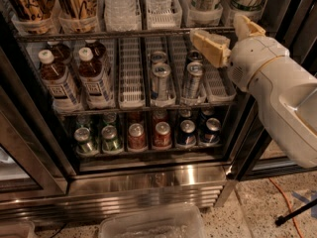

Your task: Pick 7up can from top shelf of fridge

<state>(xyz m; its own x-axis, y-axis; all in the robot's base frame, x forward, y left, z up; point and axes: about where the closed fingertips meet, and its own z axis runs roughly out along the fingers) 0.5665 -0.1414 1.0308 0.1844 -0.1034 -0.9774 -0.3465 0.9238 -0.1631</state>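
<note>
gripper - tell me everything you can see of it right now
The gripper has two blocky tan fingers on a rounded white wrist. The fingers stand apart, open, with nothing between them. It hangs before the right side of the fridge, level with the front edge of the top shelf, and seems to touch nothing.

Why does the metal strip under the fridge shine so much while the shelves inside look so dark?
In the camera view, the steel base panel catches bright glare from the room light. The bottom-rack cans sit in deep shadow. The pale gripper, jaws open at upper right in front of the racks, is well lit.
</note>
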